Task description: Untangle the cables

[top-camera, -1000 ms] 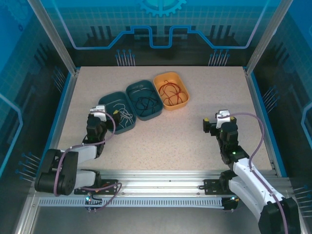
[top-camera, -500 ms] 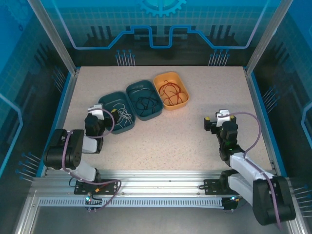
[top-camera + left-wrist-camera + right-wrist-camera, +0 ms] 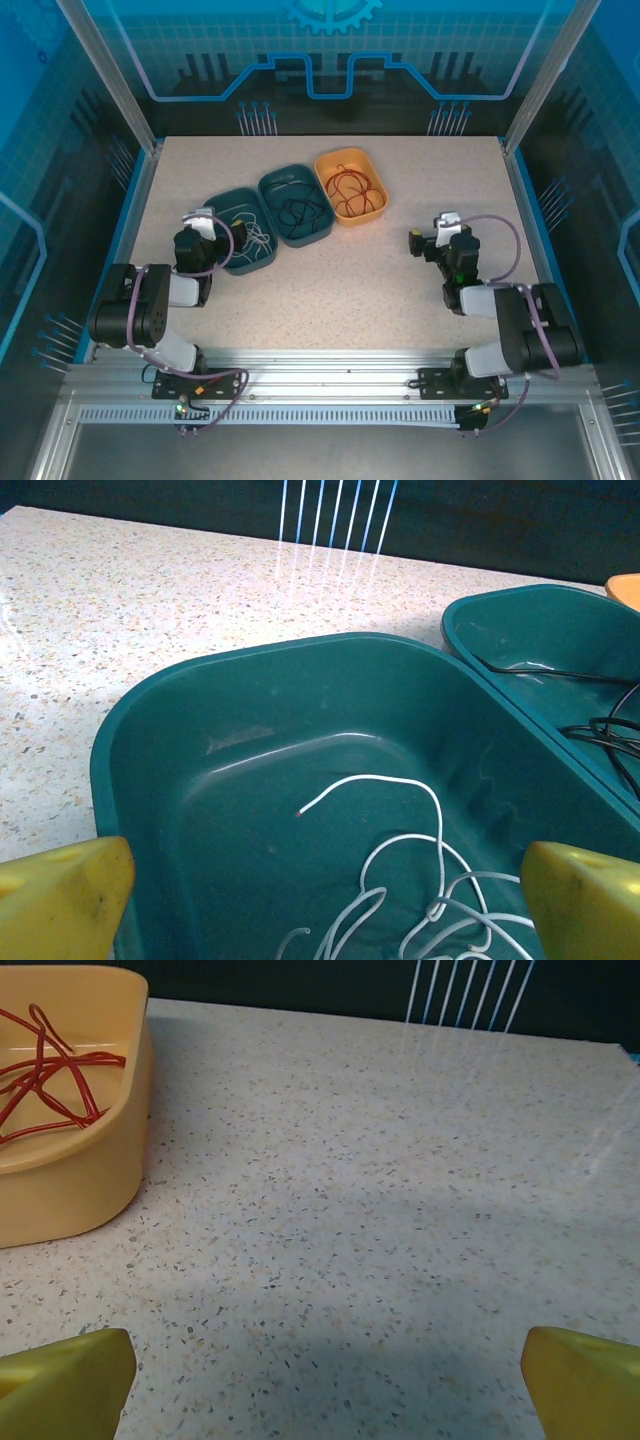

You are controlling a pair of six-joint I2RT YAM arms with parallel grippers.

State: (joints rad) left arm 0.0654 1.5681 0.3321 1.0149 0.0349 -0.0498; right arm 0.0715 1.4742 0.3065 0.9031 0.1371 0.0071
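With the white cable (image 3: 435,910) in the tray (image 3: 150,740) left of the middle teal tray (image 3: 268,182), the black cable (image 3: 298,211) inside it and the red cable (image 3: 352,190) right of it, we reckon the left jaws and right jaws, both gaping empty, should rise straight, snagging no white loops.

- The top-down shot was bright and even, with light coming from overhead. The speckled surface (image 3: 380,270) looked clean, with only small soft shadows hugging the arms.
- The enclosure walls around it were dark and blue-tinted, with a faint sheen on the panels.
- The left wrist cam was sharp on the teal tray (image 3: 250,730), which had glossy streaks on its inner wall. The yellow fingertips (image 3: 60,900) in the bottom corners were mushy and out of focus.
- The right wrist cam had a broad soft shadow across the near surface, pale glare toward the far right, and blue-white light streaks along the back edge.
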